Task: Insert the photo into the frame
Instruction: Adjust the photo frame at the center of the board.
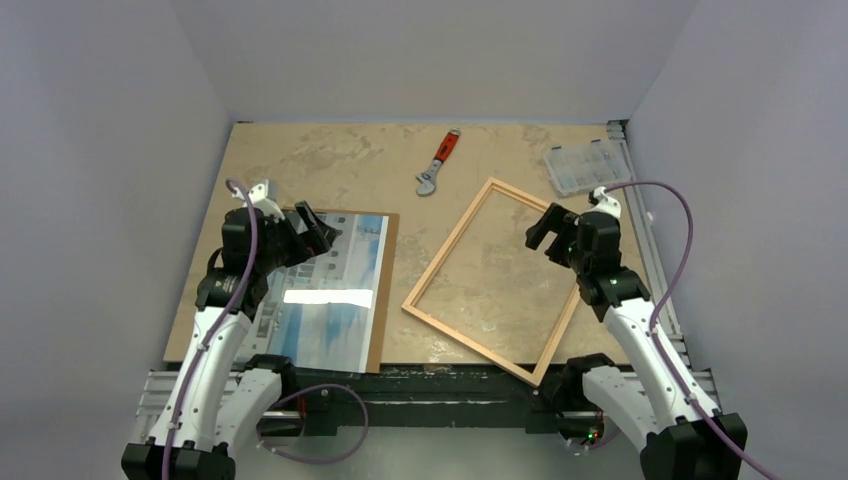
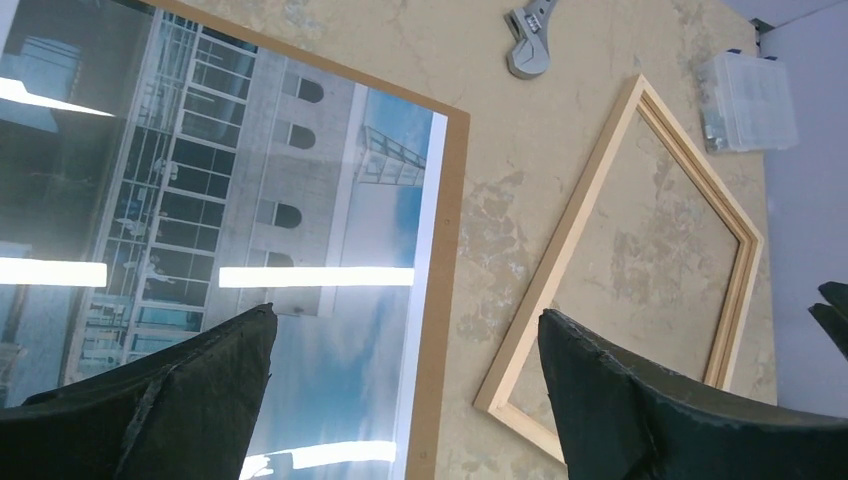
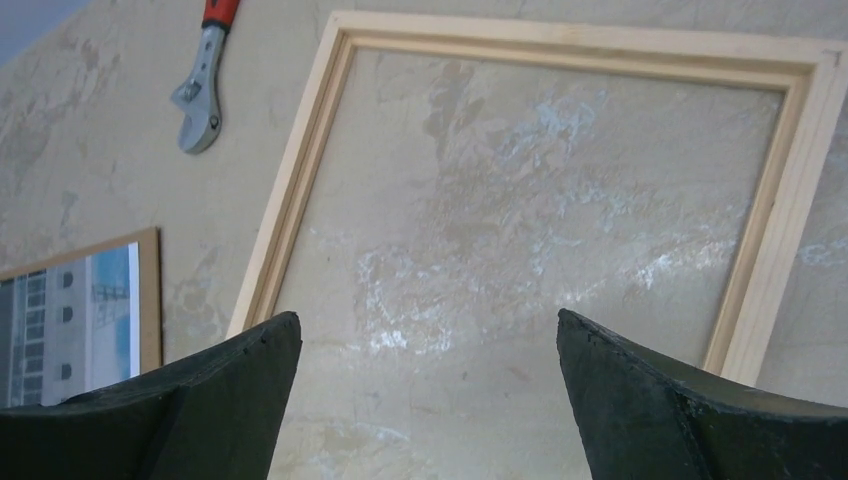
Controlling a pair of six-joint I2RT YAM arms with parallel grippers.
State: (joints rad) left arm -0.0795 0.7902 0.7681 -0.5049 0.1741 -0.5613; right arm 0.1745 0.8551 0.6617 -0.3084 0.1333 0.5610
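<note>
Lighting is bright and even from overhead. Shadows on the table are soft and faint. The photo throws back hard white strip glare, repeated in the left wrist view. The overhead picture is slightly soft; the wrist pictures are sharper on the tabletop.

Table: board, frame, wrench, box

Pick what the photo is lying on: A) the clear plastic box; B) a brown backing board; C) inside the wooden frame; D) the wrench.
B: the photo lies flat on the brown backing board, whose edge shows past it, apart from the frame.
</note>
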